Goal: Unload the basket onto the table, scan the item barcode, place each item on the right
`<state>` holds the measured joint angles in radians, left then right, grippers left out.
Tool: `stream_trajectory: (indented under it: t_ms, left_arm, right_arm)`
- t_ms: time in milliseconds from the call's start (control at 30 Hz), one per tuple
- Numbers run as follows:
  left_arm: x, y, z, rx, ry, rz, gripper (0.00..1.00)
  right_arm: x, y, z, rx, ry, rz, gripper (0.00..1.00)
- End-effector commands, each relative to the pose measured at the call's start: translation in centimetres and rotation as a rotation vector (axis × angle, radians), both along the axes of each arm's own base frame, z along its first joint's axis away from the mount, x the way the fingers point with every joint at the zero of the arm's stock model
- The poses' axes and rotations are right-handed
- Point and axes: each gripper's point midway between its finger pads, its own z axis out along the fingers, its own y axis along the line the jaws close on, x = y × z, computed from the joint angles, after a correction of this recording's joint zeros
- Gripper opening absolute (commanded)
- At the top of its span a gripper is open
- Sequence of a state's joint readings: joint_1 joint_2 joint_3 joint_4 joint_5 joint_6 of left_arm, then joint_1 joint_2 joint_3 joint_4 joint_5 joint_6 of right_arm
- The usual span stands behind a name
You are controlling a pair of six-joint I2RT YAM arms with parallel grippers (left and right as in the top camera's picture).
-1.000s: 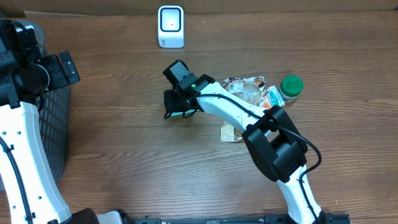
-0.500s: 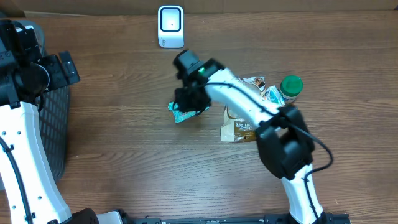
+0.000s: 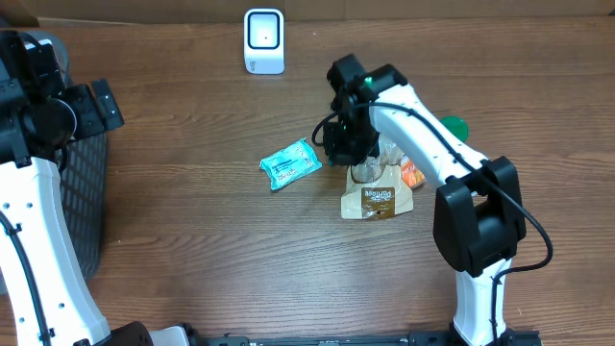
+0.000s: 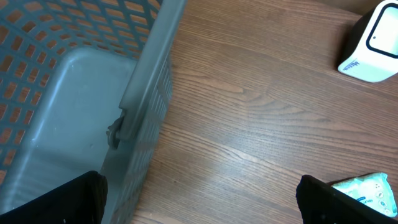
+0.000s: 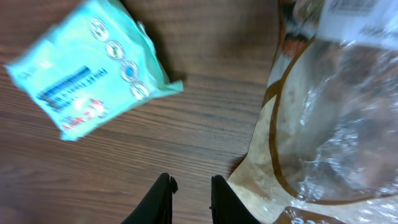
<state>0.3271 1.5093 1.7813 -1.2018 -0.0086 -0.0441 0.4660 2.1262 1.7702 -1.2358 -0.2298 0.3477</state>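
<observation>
2 robot arms work at a brown wooden surface, shown from overhead and from each wrist. A white scanner stands at the far edge. A teal packet, the likeliest item to scan, lies flat and alone on the surface, nearer than the scanner, a little to its right and well apart from it. Nothing touches it.

Just right of the packet sits a small pile: a brown pouch with a clear window, some printed wrappers under the arm, and a green-lidded jar mostly hidden behind it. The right gripper hovers over the pile's left edge, between the packet and the pouch. Its 2 fingers stand slightly apart with only bare wood showing in the narrow gap, so it holds nothing.

At the far left, the left gripper hangs spread wide and empty beside the rim of a grey mesh basket.

No item is being shown to the scanner at this moment, so the step in hand appears to be picking one up. Whether the packet or the pouch is the target cannot be told. The next move would call for widening the right fingers, lowering over 1 item, closing on an edge, then carrying it to the scanner with its barcode turned toward the window.
</observation>
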Motion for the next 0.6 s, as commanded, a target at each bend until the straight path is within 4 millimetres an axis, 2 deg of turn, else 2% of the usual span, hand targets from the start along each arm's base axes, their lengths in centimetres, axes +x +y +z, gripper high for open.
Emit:
stream_trajectory:
  t_ms: [0,367,567]
  left_arm:
    - [0.2,0.1,0.7,0.020,-0.014,-0.017,1.00]
    - [0.2,0.1,0.7,0.020,-0.014,-0.017,1.00]
    - [0.2,0.1,0.7,0.020,-0.014,-0.017,0.99]
  right_arm:
    - [-0.5,-0.1,-0.5,-0.009,-0.008,0.019,0.18]
    - [-1.1,1.0,-3.8,-0.029,0.034,-0.057,0.17]
    - [-0.4,1.6,-5.6,-0.046,0.029,-0.118,0.16]
